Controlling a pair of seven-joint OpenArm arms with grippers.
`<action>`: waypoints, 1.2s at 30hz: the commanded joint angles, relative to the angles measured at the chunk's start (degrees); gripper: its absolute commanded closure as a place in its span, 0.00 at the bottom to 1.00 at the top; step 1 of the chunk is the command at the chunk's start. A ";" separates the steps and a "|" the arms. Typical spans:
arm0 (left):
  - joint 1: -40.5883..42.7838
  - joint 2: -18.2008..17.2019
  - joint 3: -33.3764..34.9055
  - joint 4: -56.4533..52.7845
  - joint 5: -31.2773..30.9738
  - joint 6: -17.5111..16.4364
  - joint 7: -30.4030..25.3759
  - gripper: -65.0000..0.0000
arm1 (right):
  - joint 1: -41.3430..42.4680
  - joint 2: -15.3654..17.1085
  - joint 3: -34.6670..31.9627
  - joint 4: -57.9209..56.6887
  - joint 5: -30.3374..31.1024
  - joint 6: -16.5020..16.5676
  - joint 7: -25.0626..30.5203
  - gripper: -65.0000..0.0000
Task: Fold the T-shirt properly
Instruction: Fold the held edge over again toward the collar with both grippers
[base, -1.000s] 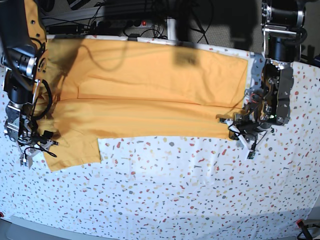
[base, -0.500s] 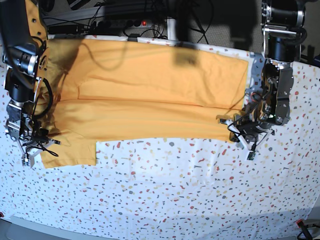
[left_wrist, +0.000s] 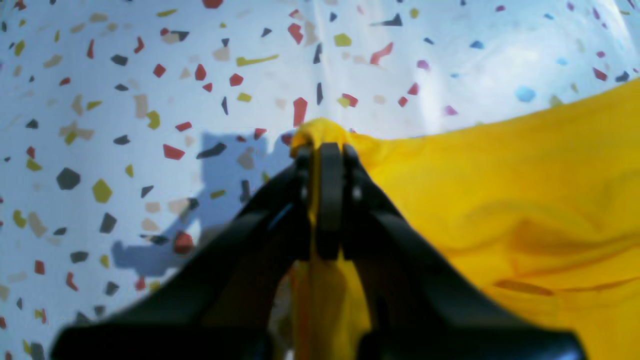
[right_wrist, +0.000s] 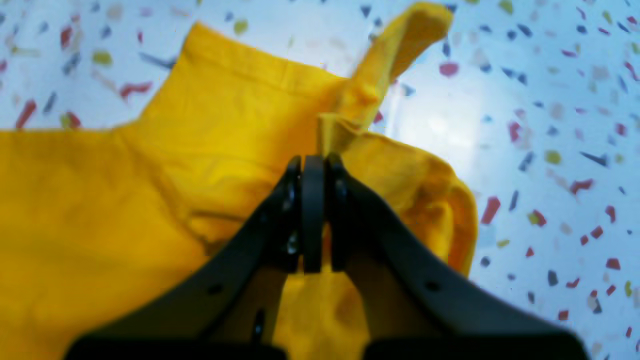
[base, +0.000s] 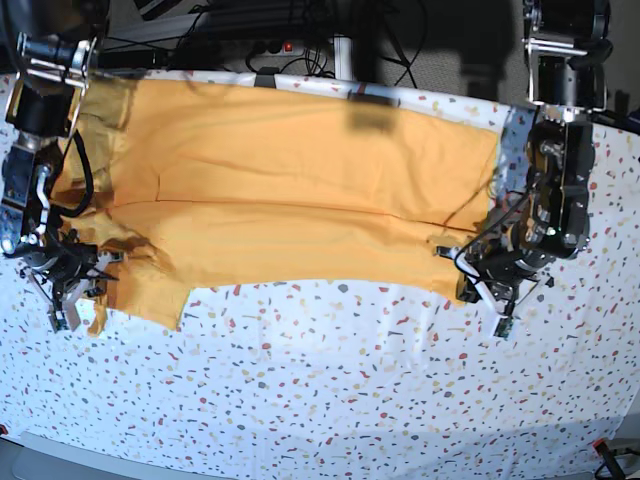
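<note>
T-shirt (base: 290, 195) partly folded, its near edge lifted off the speckled table (base: 350, 390). Left gripper (left_wrist: 324, 150) clenched on a hem corner, right gripper (right_wrist: 312, 162) clenched on bunched sleeve cloth, probably. Soft, light, floppy fabric; sags between grips, so hold corners and edges.

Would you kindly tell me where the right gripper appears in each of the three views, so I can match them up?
Base: the right gripper sits at the left edge, pinching the T-shirt at its sleeve end.
Right wrist: lower centre, shut on yellow cloth.
Left wrist: not in it.
Shared landmark: the speckled tablecloth.
</note>
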 joint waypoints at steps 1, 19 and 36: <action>-0.33 -0.39 -0.24 3.10 -0.63 -0.09 -1.11 1.00 | -0.96 1.49 0.37 4.42 0.98 0.35 1.11 1.00; 14.12 -5.42 -0.35 28.72 -0.61 -0.04 6.67 1.00 | -32.68 2.89 18.18 36.74 5.27 0.17 -2.97 1.00; 21.46 -6.21 -0.33 28.72 4.76 -0.07 8.68 1.00 | -43.65 2.54 25.88 36.83 11.04 0.13 -12.09 1.00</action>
